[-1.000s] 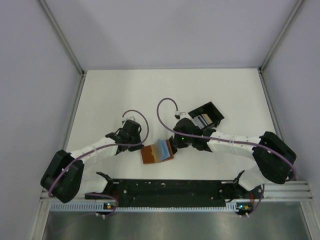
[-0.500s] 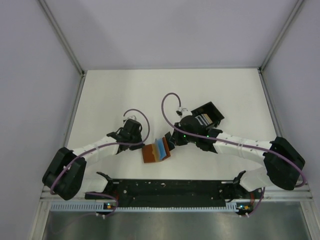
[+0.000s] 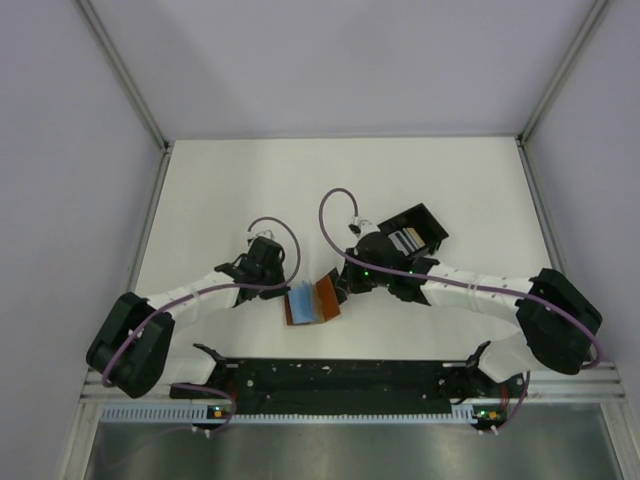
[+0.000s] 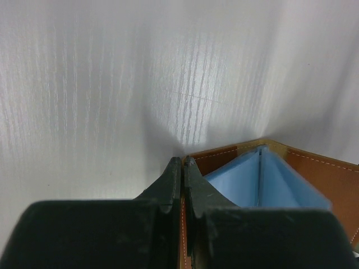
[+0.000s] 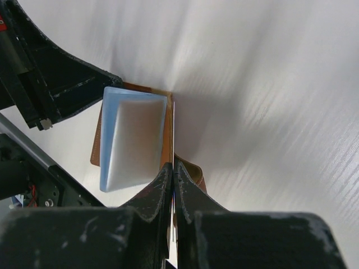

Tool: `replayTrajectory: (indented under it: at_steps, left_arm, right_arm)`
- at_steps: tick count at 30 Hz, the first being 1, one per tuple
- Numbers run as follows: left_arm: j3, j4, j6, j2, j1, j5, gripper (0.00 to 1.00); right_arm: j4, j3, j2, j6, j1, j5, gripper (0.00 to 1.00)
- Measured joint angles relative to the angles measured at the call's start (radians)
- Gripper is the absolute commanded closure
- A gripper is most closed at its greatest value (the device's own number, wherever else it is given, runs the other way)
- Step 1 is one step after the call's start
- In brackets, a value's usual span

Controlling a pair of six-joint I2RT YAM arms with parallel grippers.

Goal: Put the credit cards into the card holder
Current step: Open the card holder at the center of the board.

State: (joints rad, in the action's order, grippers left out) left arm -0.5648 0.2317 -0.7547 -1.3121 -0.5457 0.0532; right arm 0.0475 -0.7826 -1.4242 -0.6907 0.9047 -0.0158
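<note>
— Left end effector [image 4: 182,162]: what is it doing?

— It is pinching shut on the left edge of the card holder [image 4: 325,176]. Brown leather is showing between its closed fingers.

— And the right end effector [image 5: 173,167]?

— It is also clamping shut, on a thin dark card beside the opposite flap. The short closing tab [image 5: 194,174] is curling out just beside its fingers.

— Where is the card holder sitting?

— It is hanging between the two arms, low over the white bench [image 3: 230,190] and near its front edge. I cannot tell whether it is touching the surface. It is half folded, with its two halves angling toward each other. Pale blue is facing inward on the left half, and I cannot tell whether that is lining or a card.

— And the credit cards [image 3: 404,241]?

— The others are standing in the black slotted box [image 3: 428,220], behind the right wrist and apart from the card holder. Blue and pale edges are showing there.
</note>
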Motion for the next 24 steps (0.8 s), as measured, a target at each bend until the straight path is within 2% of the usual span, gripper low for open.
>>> replayTrajectory:
  at_steps: [17, 24]
  left_arm:
    - [-0.072, 0.015, 0.027, 0.051, 0.0, -0.09, 1.0]
    - [-0.072, 0.016, 0.027, 0.051, -0.002, -0.105, 1.0]
  right_arm:
    - [0.05, -0.005, -0.049, 0.002, -0.006, 0.084, 1.0]
    - [0.089, -0.005, -0.004, 0.008, -0.006, 0.142, 1.0]
